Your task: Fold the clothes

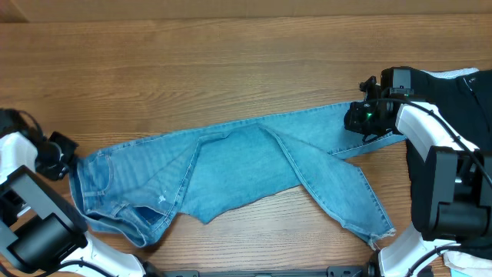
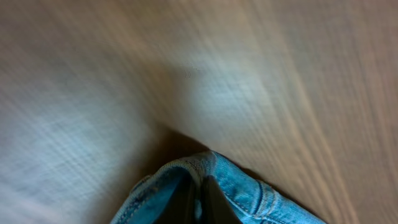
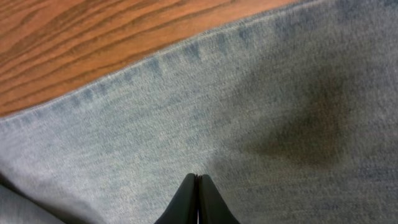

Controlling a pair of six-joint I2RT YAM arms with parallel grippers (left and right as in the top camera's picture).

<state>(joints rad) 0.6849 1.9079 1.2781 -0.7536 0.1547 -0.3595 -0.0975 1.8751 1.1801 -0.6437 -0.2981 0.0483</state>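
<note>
The light blue jeans lie spread across the wooden table, waist at the left and legs running right. One leg reaches the far right and the other bends toward the front, ending in a frayed hem. My left gripper is at the waist's left edge. In the left wrist view it is shut on the waistband, which wraps around the fingers above the blurred table. My right gripper is over the far leg's end. In the right wrist view its fingers are shut tip to tip over flat denim, with no cloth seen between them.
A black garment lies at the right edge under the right arm. A small white cloth shows at the front right corner. Bare wood runs along the far side behind the jeans.
</note>
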